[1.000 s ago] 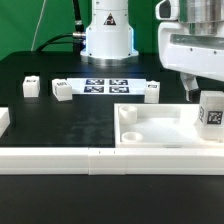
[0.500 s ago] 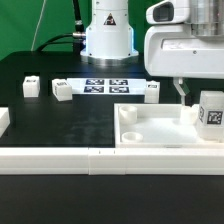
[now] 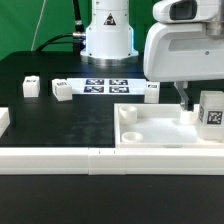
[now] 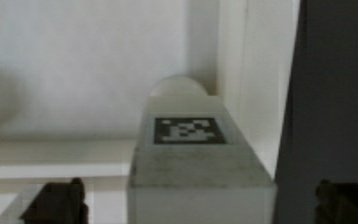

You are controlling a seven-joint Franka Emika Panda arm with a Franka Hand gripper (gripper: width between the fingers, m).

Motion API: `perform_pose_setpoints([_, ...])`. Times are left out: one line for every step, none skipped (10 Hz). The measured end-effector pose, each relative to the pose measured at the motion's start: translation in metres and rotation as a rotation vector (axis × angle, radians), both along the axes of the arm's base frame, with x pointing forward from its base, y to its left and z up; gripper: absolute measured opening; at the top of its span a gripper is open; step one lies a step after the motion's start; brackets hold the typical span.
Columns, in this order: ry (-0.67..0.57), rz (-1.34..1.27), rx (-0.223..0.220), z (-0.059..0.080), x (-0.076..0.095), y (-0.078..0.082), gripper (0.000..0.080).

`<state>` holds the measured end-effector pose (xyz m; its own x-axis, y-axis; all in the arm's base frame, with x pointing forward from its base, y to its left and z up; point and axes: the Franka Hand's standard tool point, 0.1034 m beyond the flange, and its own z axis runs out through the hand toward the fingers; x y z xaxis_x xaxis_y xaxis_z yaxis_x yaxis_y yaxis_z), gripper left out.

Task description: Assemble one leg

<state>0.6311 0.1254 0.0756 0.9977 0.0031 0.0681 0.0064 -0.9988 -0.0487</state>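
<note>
A leg [image 3: 211, 112], a stubby white block with a square marker tag, stands upright in the corner of the white square panel [image 3: 150, 128] at the exterior view's right. My gripper [image 3: 194, 101] hangs low right beside this leg. In the wrist view the leg [image 4: 194, 150] lies between my two dark fingertips [image 4: 55, 202], with a gap on each side. My gripper [image 4: 197, 204] is open and holds nothing. Three more legs [image 3: 31, 87] [image 3: 62, 91] [image 3: 152, 91] lie on the black table further back.
The marker board [image 3: 105, 86] lies in front of the arm's base. Long white border rails [image 3: 60, 160] run along the front edge. A white part [image 3: 3, 120] sits at the exterior view's left edge. The panel has a round corner hole [image 3: 128, 113].
My gripper has moved towards the exterior view's left and lower, closing in on the standing leg. The leg and the other parts have not moved.
</note>
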Motion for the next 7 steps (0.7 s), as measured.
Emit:
perform_pose_setpoints([0.000,-0.002,0.000,0.0000,0.0000,0.0000,0.0640])
perform_pose_setpoints([0.000,-0.002,0.000,-0.0001,0.0000,0.0000,0.0435])
perform_pose_setpoints([0.000,-0.002,0.000,-0.0002,0.0000,-0.0001,0.0435])
perform_pose_setpoints([0.000,-0.004,-0.002,-0.0003,0.0002,-0.0018,0.0291])
perform_pose_setpoints([0.001,-0.005,-0.003,-0.0007,0.0002,-0.0029,0.0291])
perform_pose_setpoints([0.001,-0.005,-0.003,-0.0008,0.0002,-0.0031,0.0294])
perform_pose_setpoints([0.002,-0.016,-0.001,-0.0009,0.0002,-0.0033,0.0294])
